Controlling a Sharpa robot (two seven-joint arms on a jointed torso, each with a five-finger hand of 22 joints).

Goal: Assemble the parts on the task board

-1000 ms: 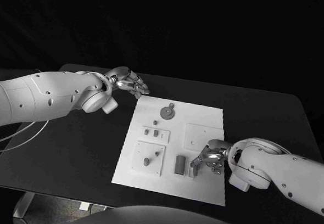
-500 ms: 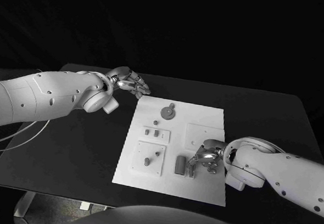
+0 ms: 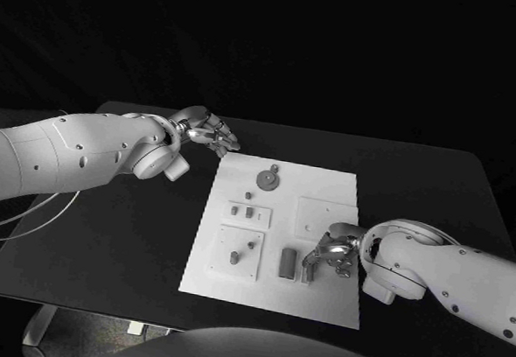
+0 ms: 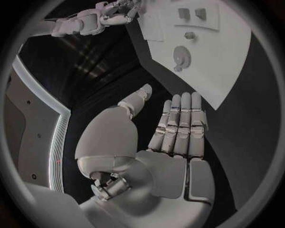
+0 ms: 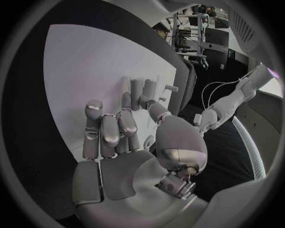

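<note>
The task board [image 3: 279, 234] lies mid-bench. The right hand [image 3: 331, 256] is over the board's near right part, fingers [image 5: 102, 130] curled beside a grey upright part [image 3: 287, 262] (whether they grasp anything, I cannot tell). The left hand [image 3: 206, 131] hovers off the board's far left corner, fingers straight and released, holding nothing.

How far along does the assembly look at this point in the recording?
Early. Nothing looks clearly assembled: parts lie on the task board. In hand: the right hand is down at the board's near right beside a dark block; whether it grips anything is unclear. The left hand hovers open off the board.
</note>
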